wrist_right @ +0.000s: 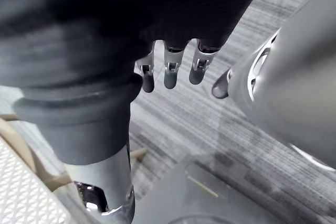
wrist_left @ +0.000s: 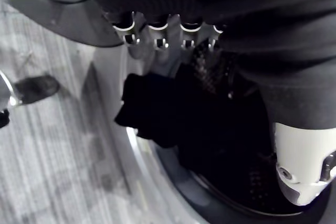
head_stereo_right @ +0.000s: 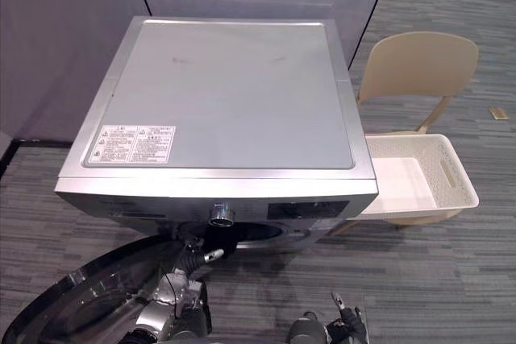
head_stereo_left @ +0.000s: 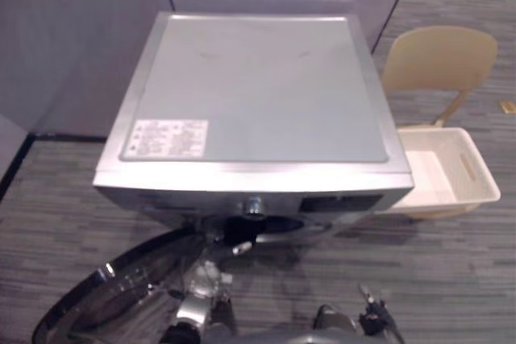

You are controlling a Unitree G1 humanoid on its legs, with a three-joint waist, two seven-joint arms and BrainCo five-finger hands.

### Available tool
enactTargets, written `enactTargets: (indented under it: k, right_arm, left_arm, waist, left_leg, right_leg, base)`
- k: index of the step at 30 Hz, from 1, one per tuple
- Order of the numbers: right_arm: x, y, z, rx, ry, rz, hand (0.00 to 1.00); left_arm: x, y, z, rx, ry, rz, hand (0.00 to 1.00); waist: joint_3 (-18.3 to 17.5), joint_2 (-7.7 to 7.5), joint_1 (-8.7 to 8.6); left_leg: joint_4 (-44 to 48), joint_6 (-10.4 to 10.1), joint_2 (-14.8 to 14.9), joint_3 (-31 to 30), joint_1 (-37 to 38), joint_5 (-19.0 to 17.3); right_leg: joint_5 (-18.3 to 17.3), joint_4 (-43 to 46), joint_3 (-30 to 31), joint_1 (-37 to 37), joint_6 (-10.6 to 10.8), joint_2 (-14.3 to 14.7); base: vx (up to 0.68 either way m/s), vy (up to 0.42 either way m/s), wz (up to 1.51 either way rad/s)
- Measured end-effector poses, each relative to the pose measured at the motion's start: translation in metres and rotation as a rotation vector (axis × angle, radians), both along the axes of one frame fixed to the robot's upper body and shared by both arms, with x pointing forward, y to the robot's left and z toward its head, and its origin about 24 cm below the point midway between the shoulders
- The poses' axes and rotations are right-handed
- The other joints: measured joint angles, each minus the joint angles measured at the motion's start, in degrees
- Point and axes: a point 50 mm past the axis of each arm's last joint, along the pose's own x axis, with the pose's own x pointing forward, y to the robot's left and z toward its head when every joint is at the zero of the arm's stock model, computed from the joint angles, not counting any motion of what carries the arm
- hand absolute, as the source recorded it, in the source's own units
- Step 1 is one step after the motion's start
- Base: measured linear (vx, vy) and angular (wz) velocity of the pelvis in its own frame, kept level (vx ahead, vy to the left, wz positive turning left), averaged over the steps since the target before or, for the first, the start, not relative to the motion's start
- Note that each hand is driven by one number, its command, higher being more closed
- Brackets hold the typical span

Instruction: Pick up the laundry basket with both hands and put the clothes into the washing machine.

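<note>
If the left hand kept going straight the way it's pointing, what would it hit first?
Most likely the dark clothes bunched at the washing machine's drum opening, right past the left hand. Depth is unclear, so it may be touching them now.

Washing machine (head_stereo_left: 258,86): smooth silver-grey casing, satin sheen, looks like painted metal. White paper-like label (head_stereo_left: 170,138) on its top.
Door (head_stereo_right: 72,304): glossy dark glass, bright chrome rim.
Laundry basket (head_stereo_right: 455,171): cream plastic, matt, perforated walls.
Chair (head_stereo_right: 419,66): beige plastic, smooth, matt.
Floor (head_stereo_left: 451,271): grey striped carpet, rough weave.
Dark cloth (wrist_left: 152,108) at the drum mouth: soft, matt.
Right hand (wrist_right: 173,59): fingers (wrist_right: 170,77) shiny silver metal with dull dark tips; the cover is ribbed and matt.
</note>
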Motion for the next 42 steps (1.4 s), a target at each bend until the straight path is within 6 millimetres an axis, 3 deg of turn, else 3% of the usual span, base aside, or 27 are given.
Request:
enactTargets:
  k: [5, 8, 10, 12, 14, 17, 20, 25, 28, 32, 37, 42]
  right_arm:
    - [-0.002, -0.001, -0.002, 0.008, 0.013, 0.031, 0.0]
    - [-0.002, -0.002, -0.003, 0.004, 0.023, 0.044, 0.0]
    - [0.012, -0.004, 0.0, -0.007, 0.0, 0.08, 0.0]
    - [0.037, -0.003, 0.007, -0.017, -0.064, 0.093, 0.0]
    - [0.048, -0.001, 0.012, -0.02, -0.105, 0.093, 0.0]
    - [0.067, 0.003, 0.022, -0.025, -0.186, 0.092, 0.0]
    - [0.081, 0.014, 0.028, -0.015, -0.23, 0.1, 0.0]
    - [0.113, 0.024, 0.05, -0.035, -0.367, 0.145, 0.0]
    - [0.127, 0.027, 0.06, -0.04, -0.416, 0.147, 0.0]
    - [0.143, 0.026, 0.076, -0.069, -0.5, 0.141, 0.0]
    - [0.161, 0.023, 0.096, -0.1, -0.593, 0.153, 0.0]
    - [0.173, 0.015, 0.115, -0.141, -0.679, 0.141, 0.0]
  left_arm:
    - [-0.015, 0.002, -0.014, 0.076, 0.09, -0.095, 0.0]
    - [-0.013, -0.002, -0.017, 0.121, 0.112, -0.165, 0.0]
    - [0.002, -0.005, -0.011, 0.13, 0.074, -0.182, 0.0]
    - [0.031, -0.014, 0.005, 0.144, -0.008, -0.226, 0.0]
    - [0.046, -0.018, 0.014, 0.145, -0.055, -0.226, 0.0]
    - [0.067, -0.029, 0.03, 0.098, -0.125, -0.162, 0.0]
    - [0.073, -0.031, 0.034, 0.009, -0.134, -0.056, 0.0]
    - [0.091, -0.038, 0.049, -0.17, -0.171, 0.127, 0.0]
    - [0.105, -0.044, 0.062, -0.297, -0.201, 0.205, 0.0]
    - [0.122, -0.055, 0.081, -0.433, -0.246, 0.257, 0.0]
    - [0.133, -0.054, 0.088, -0.512, -0.251, 0.33, 0.0]
    - [0.148, -0.05, 0.102, -0.606, -0.266, 0.404, 0.0]
  waist:
    - [-0.2, -0.11, -2.61]
    - [0.1, -0.38, -2.92]
    - [1.4, -0.4, -2.93]
    - [5.8, -0.77, -3.02]
    - [7.7, -1.18, -2.87]
    - [11.3, -2.31, -2.52]
    - [12.8, -3.26, -2.43]
    - [14.8, -3.57, -2.3]
    - [16.4, -3.54, -2.12]
    - [18.6, -3.57, -1.02]
    - [19.6, -3.61, -0.87]
    - [21.2, -4.28, -0.67]
  left_leg:
    - [-1.0, -0.1, -0.2, 0.3, 1.8, 0.3]
    - [-0.7, 0.1, 0.1, 1.0, 1.1, 0.4]
    - [1.5, 0.2, 0.8, 1.0, -2.3, 0.5]
    - [4.5, 0.4, 1.6, 0.3, -6.6, 0.4]
    - [6.1, 0.5, 1.9, -0.2, -9.4, -0.1]
    - [7.9, 0.9, 2.0, -0.2, -13.7, -0.4]
    - [7.9, 0.9, 2.0, 0.4, -16.8, -0.4]
    - [12.6, 1.1, 2.8, -0.5, -24.6, -0.3]
    - [16.8, 2.3, 2.8, -1.7, -28.8, -1.1]
    - [24.4, 3.8, 2.8, -3.5, -34.7, -3.7]
    - [32.4, 4.7, 3.0, -5.3, -43.3, -6.4]
    - [38.6, 5.5, 4.0, -5.4, -51.0, -8.3]
  right_leg:
    - [0.9, -1.3, 0.4, 1.4, 0.2, 0.1]
    - [1.6, -1.6, 1.1, 0.5, 0.1, 0.3]
    - [2.4, -0.5, 2.2, -2.9, -0.1, 0.9]
    - [2.6, 2.9, 2.9, -6.9, -0.2, 1.1]
    - [2.5, 4.8, 3.1, -9.6, -0.2, 1.2]
    - [1.9, 7.7, 3.6, -14.4, -0.4, 0.7]
    - [1.9, 9.1, 3.6, -18.2, -1.0, 0.3]
    - [1.8, 13.1, 3.7, -25.3, -0.8, 0.2]
    - [1.0, 16.4, 3.9, -28.6, -0.5, -0.2]
    - [-1.4, 22.5, 4.2, -32.9, -0.1, -1.1]
    - [-4.9, 30.8, 5.4, -40.6, 0.5, -2.0]
    - [-6.2, 37.3, 8.2, -49.4, 0.4, -1.8]
  base:
    - [0.0, 0.002, -0.05]
    - [-0.06, 0.017, -0.13]
    - [-0.13, 0.025, -0.22]
    - [-0.23, 0.043, -0.04]
    - [-0.28, 0.048, 0.02]
    - [-0.22, 0.032, 0.0]
    - [-0.1, 0.0, -0.02]
    - [-0.02, 0.014, -0.06]
    - [0.03, 0.047, 0.03]
    - [0.04, 0.059, 0.04]
    - [0.0, 0.033, 0.0]
    - [-0.04, 0.019, -0.18]
